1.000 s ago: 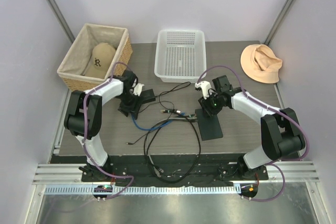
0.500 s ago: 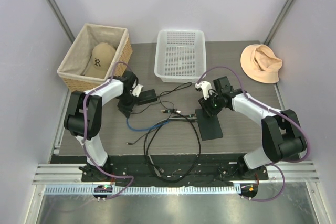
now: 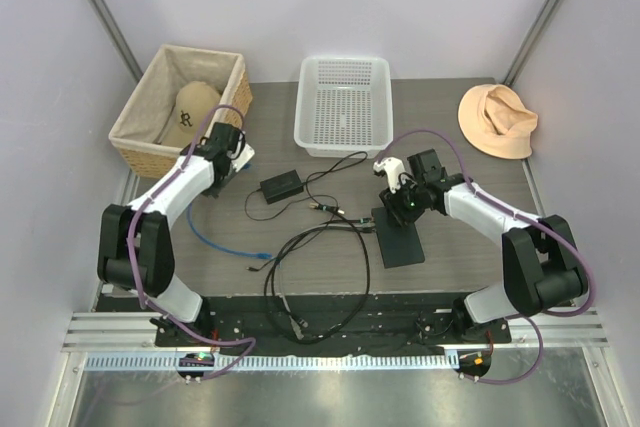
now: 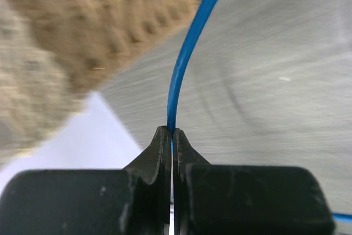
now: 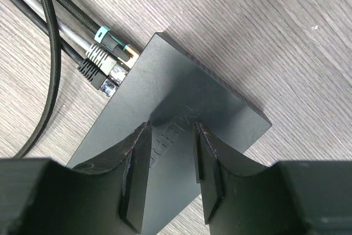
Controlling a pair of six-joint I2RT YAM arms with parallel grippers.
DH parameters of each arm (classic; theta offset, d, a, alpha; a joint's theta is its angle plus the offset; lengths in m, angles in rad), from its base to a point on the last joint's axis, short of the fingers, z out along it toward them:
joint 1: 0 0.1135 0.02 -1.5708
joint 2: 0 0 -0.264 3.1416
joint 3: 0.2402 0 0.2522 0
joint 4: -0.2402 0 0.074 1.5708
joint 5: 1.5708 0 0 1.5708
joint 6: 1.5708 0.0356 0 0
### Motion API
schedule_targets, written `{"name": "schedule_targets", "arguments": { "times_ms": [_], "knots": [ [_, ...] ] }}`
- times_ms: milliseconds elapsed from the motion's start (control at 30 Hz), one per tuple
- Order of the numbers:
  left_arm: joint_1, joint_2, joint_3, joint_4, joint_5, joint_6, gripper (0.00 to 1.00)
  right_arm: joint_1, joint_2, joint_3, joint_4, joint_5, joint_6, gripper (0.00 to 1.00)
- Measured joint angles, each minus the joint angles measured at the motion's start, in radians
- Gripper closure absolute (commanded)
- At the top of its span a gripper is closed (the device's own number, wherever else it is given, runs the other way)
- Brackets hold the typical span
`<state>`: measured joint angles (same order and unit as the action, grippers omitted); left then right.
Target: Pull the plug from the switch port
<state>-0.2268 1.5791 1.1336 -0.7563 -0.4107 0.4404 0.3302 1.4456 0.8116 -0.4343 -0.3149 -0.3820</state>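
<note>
The left claw (image 4: 170, 131) is closed on a blue cable (image 4: 184, 64), which is pinched thin between its fingertips. Just beside this claw, on its outer side, stands a wicker basket (image 3: 135, 112) with a cloth liner. A tan cap (image 3: 190, 112) lies inside it. The wrist view shows the basket's weave blurred, close to the claw. From the claw the blue cable trails back toward the arm bases. Its free end lies on the surface (image 3: 440, 262), well apart from the switch (image 5: 181, 81).

The right claw (image 5: 171, 126) sits over the flat black switch with its jaws partly apart. The fingers straddle the embossed lettering on the top face. Whether they press on the box cannot be told. The switch port (image 5: 125, 61) is on the narrow edge just ahead of this claw, toward the left arm. Three plugs sit side by side at that edge: a teal-tipped plug (image 5: 110, 38), a grey plug (image 5: 99, 54) and a black plug (image 5: 91, 69). Their cords run off to the left.

Between the two claws lies a small adapter brick (image 3: 281, 185) among loose black cords. A white slotted plastic bin (image 3: 303, 107) stands beyond it, further from the arm bases than either claw. A peach bucket hat (image 3: 498, 119) lies on the surface, beyond and outward of the right claw and not in any container.
</note>
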Motion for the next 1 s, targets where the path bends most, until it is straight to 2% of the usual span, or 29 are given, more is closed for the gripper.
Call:
{"name": "schedule_targets", "arguments": {
  "times_ms": [133, 200, 233, 267, 333, 433, 533, 633, 700, 767, 933, 1000],
  "knots": [
    [0.009, 0.000, -0.024, 0.087, -0.100, 0.093, 0.99, 0.000, -0.011, -0.011, 0.004, 0.000, 0.000, 0.57],
    [0.016, 0.000, -0.027, 0.104, -0.122, 0.121, 0.95, 0.000, -0.015, -0.015, 0.007, 0.000, 0.000, 0.56],
    [0.020, 0.000, -0.029, 0.118, -0.134, 0.137, 0.89, 0.000, -0.015, -0.016, 0.008, 0.000, 0.000, 0.56],
    [0.022, 0.000, -0.034, 0.132, -0.145, 0.156, 0.69, 0.000, -0.016, -0.017, 0.009, 0.000, 0.000, 0.56],
    [0.024, 0.000, -0.053, 0.166, -0.164, 0.196, 0.56, 0.000, -0.019, -0.020, 0.011, 0.000, 0.000, 0.56],
    [0.022, 0.006, -0.064, 0.179, -0.171, 0.221, 0.49, 0.000, -0.021, -0.022, 0.012, 0.000, 0.000, 0.56],
    [0.005, 0.011, -0.017, 0.120, -0.131, 0.187, 0.47, 0.000, -0.021, -0.022, 0.012, 0.000, 0.000, 0.56],
    [-0.022, 0.030, 0.159, -0.021, 0.009, 0.102, 0.46, 0.000, -0.023, -0.022, 0.011, 0.003, 0.000, 0.56],
    [-0.048, 0.033, 0.294, -0.076, 0.166, 0.039, 0.46, -0.003, -0.026, -0.023, 0.007, 0.007, 0.000, 0.55],
    [-0.078, 0.025, 0.380, -0.066, 0.350, -0.026, 0.46, -0.005, -0.027, -0.024, 0.005, 0.010, 0.000, 0.56],
    [-0.195, 0.007, 0.359, 0.049, 0.775, -0.179, 0.46, -0.018, -0.033, -0.022, -0.018, 0.014, 0.000, 0.59],
    [-0.268, 0.042, 0.354, 0.084, 0.848, -0.225, 0.46, -0.021, -0.034, -0.014, -0.042, 0.014, 0.000, 0.62]
  ]
}}
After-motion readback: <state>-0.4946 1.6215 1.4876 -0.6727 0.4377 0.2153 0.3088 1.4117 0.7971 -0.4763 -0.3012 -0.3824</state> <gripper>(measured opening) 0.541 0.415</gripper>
